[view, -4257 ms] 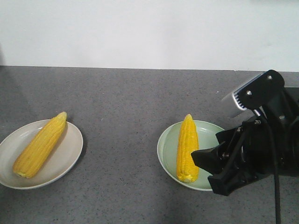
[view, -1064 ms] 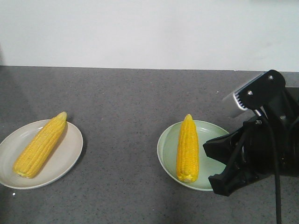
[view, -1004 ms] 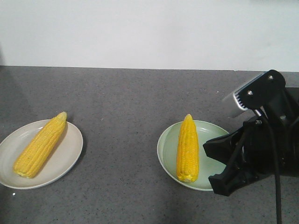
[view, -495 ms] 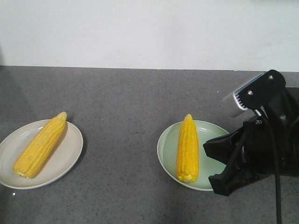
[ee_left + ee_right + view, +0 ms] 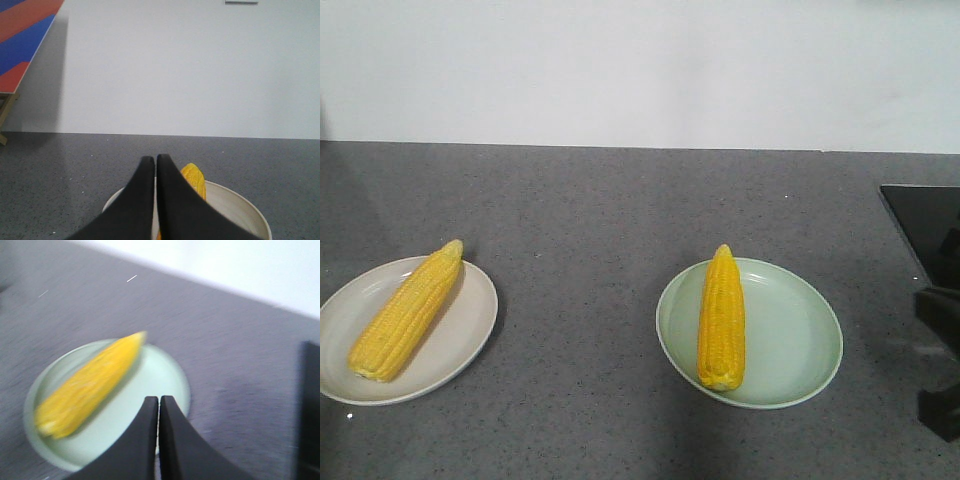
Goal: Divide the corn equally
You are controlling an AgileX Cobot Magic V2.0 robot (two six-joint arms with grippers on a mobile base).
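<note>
Your right arm has just pulled away from the green plate (image 5: 790, 350): half a second ago its black bulk hung over the plate's right edge in the front view, and now only a dark sliver shows at the frame's right border. The right wrist view is blurred by that motion. In it, the right claw (image 5: 158, 405) has its two fingers pressed together with nothing between them, off to the right of the green plate. The left claw (image 5: 155, 165) is likewise closed and empty, held back short of the white plate (image 5: 460, 340).

One cob (image 5: 722, 316) lies lengthwise on the left half of the green plate. The other cob (image 5: 407, 310) lies slanted across the white plate, well to the left of the green one. One cob per plate, no more in view: the split looks even, and the arm's retreat suggests you are finished.
</note>
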